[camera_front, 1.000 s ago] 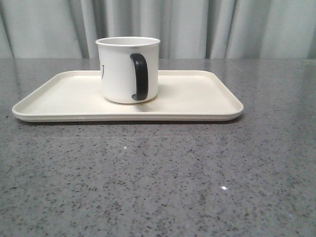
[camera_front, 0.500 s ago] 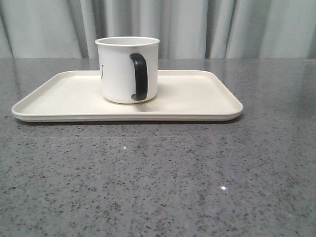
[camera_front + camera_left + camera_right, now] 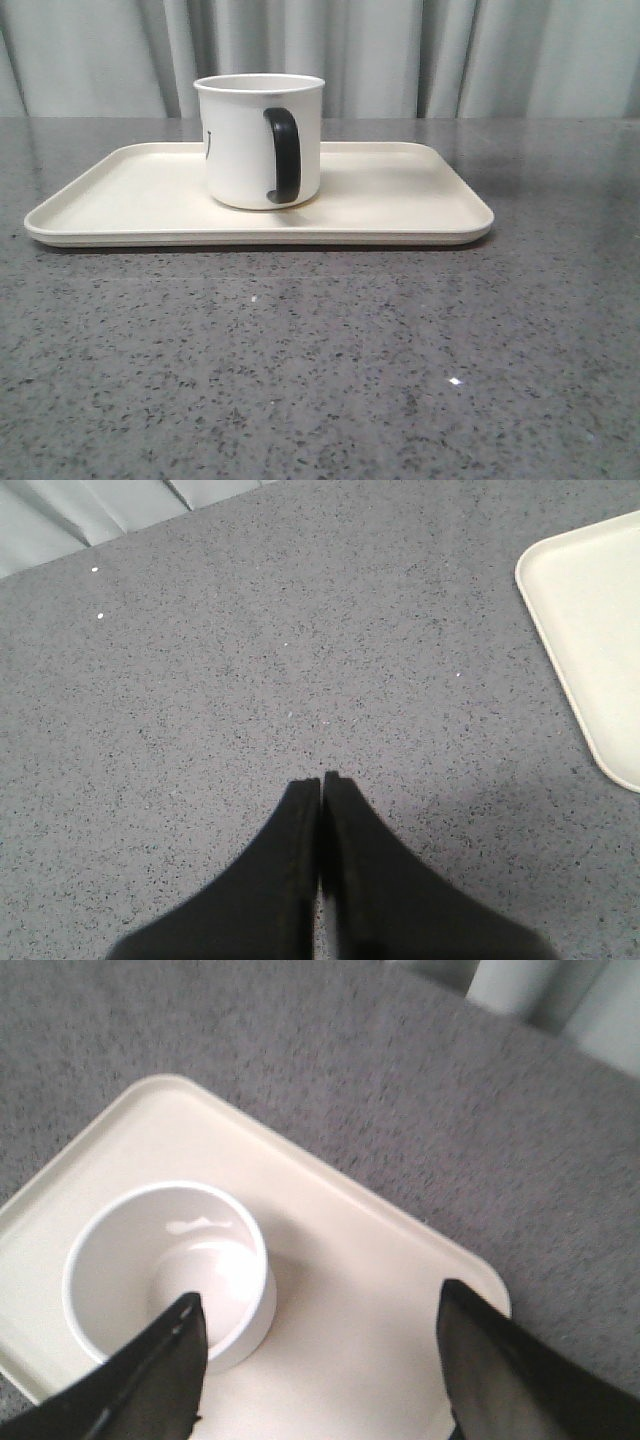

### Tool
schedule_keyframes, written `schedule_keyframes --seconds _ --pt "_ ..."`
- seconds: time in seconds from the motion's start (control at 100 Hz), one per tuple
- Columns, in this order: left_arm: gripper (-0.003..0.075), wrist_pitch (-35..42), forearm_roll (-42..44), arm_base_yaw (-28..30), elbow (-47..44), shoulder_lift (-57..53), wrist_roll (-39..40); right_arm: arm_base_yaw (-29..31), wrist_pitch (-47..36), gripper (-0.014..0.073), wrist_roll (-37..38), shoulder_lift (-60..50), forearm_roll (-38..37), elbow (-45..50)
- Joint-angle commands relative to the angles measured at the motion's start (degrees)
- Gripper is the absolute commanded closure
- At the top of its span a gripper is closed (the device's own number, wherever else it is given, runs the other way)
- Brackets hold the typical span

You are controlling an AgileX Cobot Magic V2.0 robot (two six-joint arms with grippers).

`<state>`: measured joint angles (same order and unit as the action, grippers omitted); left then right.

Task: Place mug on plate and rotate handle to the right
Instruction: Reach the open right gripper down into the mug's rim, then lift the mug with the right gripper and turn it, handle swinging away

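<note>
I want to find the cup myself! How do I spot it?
Look on the grey speckled table for the big cream rectangular tray. Standing upright on it is a white round mug, the only thing there, with a shiny black loop handle facing you.

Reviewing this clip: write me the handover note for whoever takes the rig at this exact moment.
Left gripper: shut, empty, over bare table beside the plate's corner.
Right gripper: open, empty, above the plate with the mug near one finger; it touches neither.
Mug: upright and empty on the plate, left of the plate's middle in the front view.
Handle: faces the front camera, only slightly right of the mug's centre.
Done: mug is on the plate.
Left: the handle does not point right yet; the mug likely needs about a quarter turn.
</note>
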<state>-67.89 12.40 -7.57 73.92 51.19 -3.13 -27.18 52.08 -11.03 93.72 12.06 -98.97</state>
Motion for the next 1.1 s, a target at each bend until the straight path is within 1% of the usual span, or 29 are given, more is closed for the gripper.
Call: schedule_keyframes --seconds 0.0,0.1,0.24,0.7,0.95,1.02,1.09 --pt "0.074 3.75 0.24 0.13 1.18 -0.35 0.59 -0.42 -1.36 0.0096 -1.69 0.19 2.59 -2.05" --pt "0.074 3.65 0.24 0.13 1.18 -0.35 0.59 -1.72 -1.26 0.0096 -3.03 2.04 3.91 -2.05" --pt "0.074 3.57 0.19 0.13 1.18 -0.35 0.59 -2.92 -1.86 0.0096 -3.16 3.85 3.91 -2.05" --pt "0.074 3.3 0.1 0.13 1.18 -0.35 0.59 -2.97 -5.15 0.0096 -3.16 9.95 3.67 -2.05" --pt "0.074 3.3 0.1 0.13 1.18 -0.35 0.59 -2.97 -5.3 0.0099 -3.16 13.02 3.67 -2.05" --pt "0.074 3.3 0.1 0.13 1.18 -0.35 0.59 -2.97 -5.24 0.013 -3.16 13.38 3.67 -2.05" --pt "0.074 3.3 0.1 0.13 1.18 -0.35 0.59 -2.97 -5.24 0.0227 -3.16 13.52 3.67 -2.05"
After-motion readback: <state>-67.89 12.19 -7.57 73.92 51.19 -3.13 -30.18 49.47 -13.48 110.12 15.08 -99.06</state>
